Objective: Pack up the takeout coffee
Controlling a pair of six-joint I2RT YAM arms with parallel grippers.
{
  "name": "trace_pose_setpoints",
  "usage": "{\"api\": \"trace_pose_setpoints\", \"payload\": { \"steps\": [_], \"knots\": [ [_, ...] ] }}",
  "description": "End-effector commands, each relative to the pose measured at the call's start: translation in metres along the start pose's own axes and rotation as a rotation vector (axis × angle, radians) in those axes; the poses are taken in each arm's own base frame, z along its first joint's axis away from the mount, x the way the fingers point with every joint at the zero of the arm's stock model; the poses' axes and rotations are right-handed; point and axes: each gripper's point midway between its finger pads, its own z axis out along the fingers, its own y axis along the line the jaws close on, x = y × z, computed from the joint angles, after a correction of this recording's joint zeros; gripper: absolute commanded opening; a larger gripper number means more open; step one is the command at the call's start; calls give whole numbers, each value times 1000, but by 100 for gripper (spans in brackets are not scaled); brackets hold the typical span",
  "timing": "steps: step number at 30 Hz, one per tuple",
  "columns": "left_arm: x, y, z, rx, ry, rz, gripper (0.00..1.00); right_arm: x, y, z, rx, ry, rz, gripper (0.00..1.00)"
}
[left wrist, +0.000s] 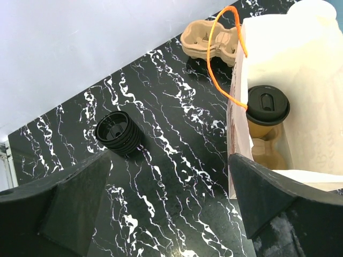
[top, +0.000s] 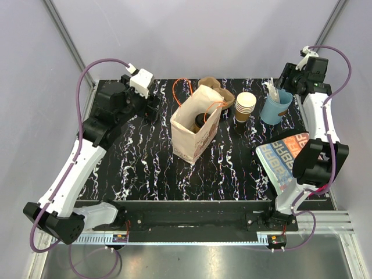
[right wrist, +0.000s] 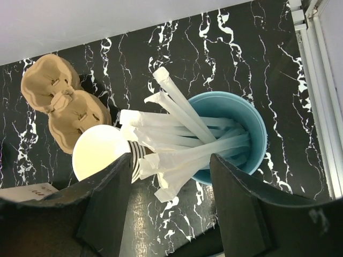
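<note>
Black-lidded takeout coffee point(left wrist: 267, 105) half-hidden inside paper bag point(left wrist: 308, 75) | left gripper point(left wrist: 170, 156), right gripper point(right wrist: 171, 158) agape, empty

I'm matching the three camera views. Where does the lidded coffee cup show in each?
Top external: lidded coffee cup inside the paper bag, mid-table.
Left wrist: the cup is right of centre, standing in the open bag.
Right wrist: not in view.
Shared landmark: the cardboard cup carrier, visible in all three views.
</note>
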Motion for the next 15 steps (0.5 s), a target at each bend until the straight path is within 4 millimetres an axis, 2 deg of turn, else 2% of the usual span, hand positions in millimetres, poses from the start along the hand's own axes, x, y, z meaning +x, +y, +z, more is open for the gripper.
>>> {"api": "trace_pose_setpoints", "payload": {
  "steps": [1,7,15],
  "knots": [
    [-23,-1,-5,13,-92,-8,99,-23,6,3,-22,-63,8,64],
    [-20,-3,-2,22,-84,-19,99,-12,0,14,-8,-33,9,63],
    [-19,-4,2,30,-76,-28,99,-13,-6,11,25,-39,-15,62]
  ]
}}
